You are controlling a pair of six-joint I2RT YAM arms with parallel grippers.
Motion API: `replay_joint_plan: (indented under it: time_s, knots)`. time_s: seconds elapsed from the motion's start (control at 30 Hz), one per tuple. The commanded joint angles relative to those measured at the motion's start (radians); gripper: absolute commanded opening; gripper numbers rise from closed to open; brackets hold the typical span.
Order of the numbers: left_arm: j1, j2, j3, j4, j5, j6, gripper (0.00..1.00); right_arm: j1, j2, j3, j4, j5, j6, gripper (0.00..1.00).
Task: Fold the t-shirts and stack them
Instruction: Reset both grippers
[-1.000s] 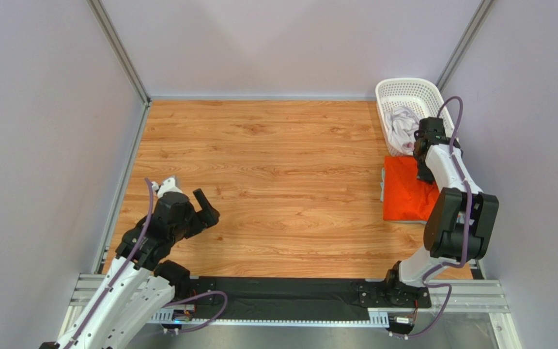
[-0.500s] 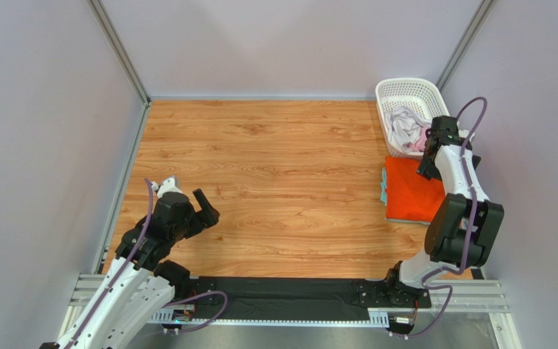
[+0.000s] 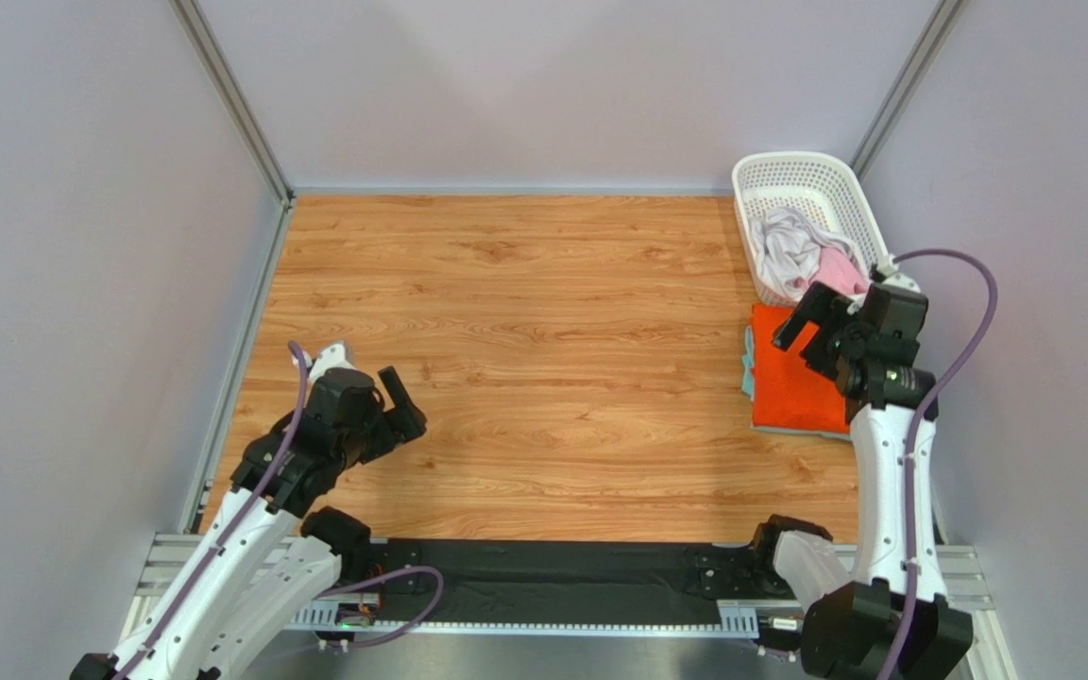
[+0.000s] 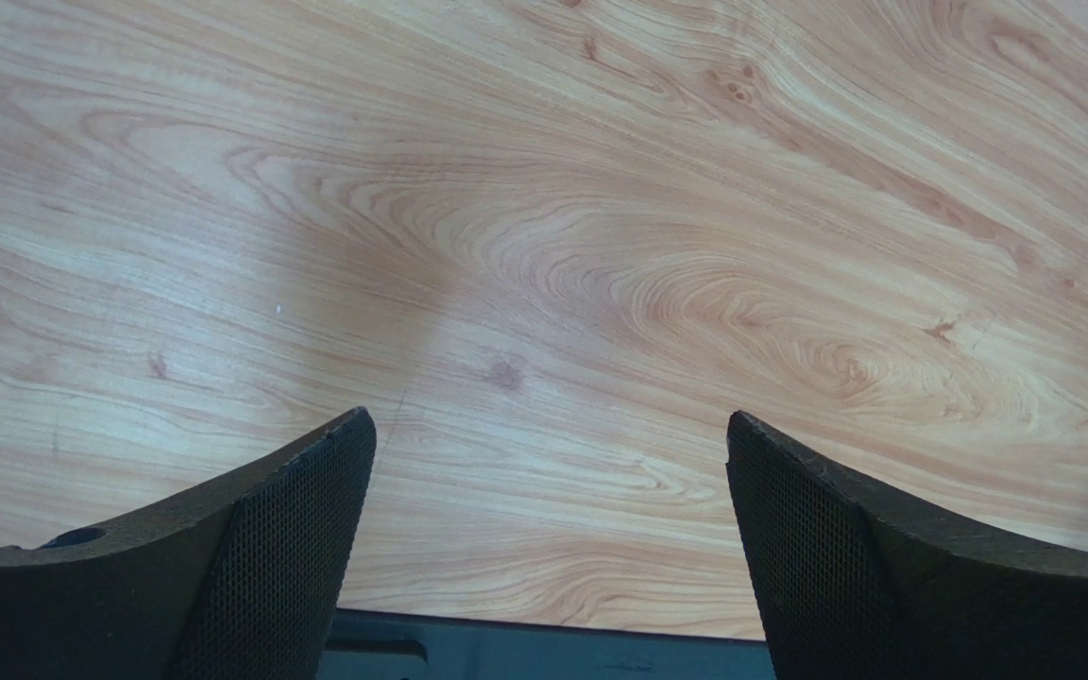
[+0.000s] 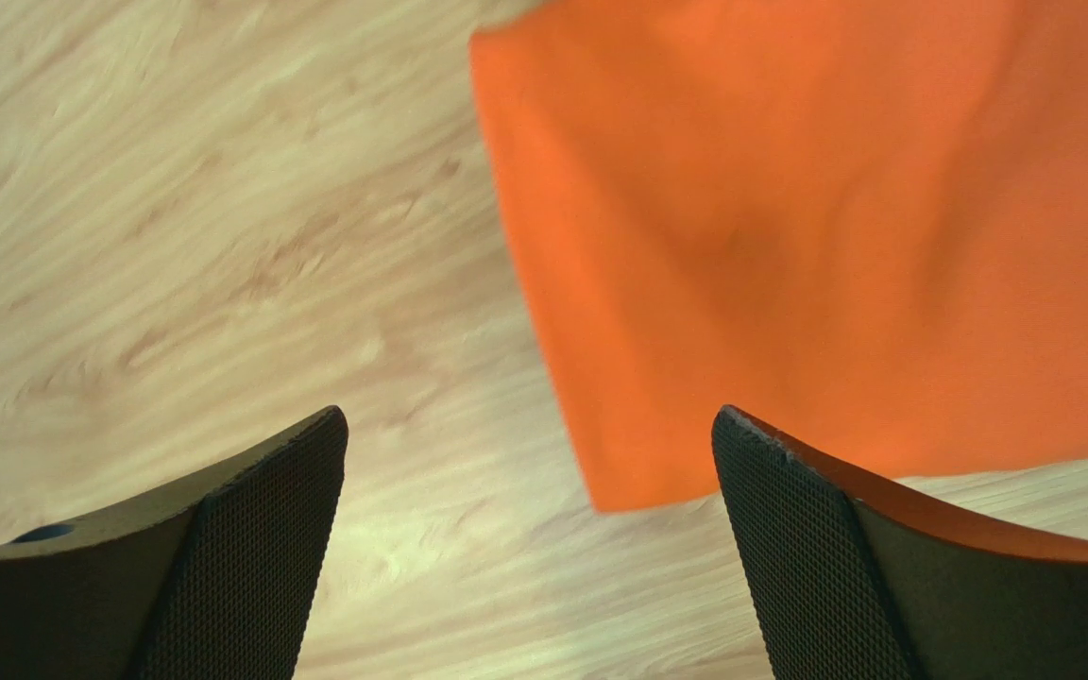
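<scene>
Wood-grain table [image 3: 536, 326], pale grey walls [image 3: 67, 213] on three sides. A folded orange t-shirt [image 3: 798, 386] lies on a teal t-shirt [image 3: 747, 371] at the right edge, beside the white basket [image 3: 791, 167] — a grey-white t-shirt [image 3: 788, 252] and a pink t-shirt [image 3: 839, 269] lie inside. The left gripper [image 4: 550, 425] is over bare wood and the right gripper [image 5: 529, 418] over the orange t-shirt's edge — both spread wide, holding nothing.

The wooden table [image 3: 536, 326] carries a white basket [image 3: 791, 173] at its far right corner. Just in front of the basket a folded teal tee [image 3: 747, 371] lies flat on the wood, with an orange tee [image 3: 798, 383] stacked on it.
</scene>
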Motion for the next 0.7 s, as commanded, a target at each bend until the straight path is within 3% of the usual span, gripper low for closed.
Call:
replay_joint_plan:
  time_s: [0.0, 0.2, 0.43, 0.67]
  knots:
    - [0.003, 0.006, 0.058, -0.024, -0.022, -0.008, 1.0, 0.003, -0.099, -0.121, 0.11, -0.226, 0.063, 1.0]
    - [0.003, -0.038, 0.139, -0.093, -0.06, -0.002, 1.0, 0.003, -0.266, -0.298, 0.181, -0.397, 0.084, 1.0]
    - [0.003, -0.167, 0.15, -0.13, -0.134, -0.037, 1.0, 0.003, -0.398, -0.376, 0.187, -0.397, 0.081, 1.0]
    - [0.003, -0.253, 0.124, -0.139, -0.149, -0.057, 1.0, 0.003, -0.413, -0.381, 0.179, -0.369, 0.09, 1.0]
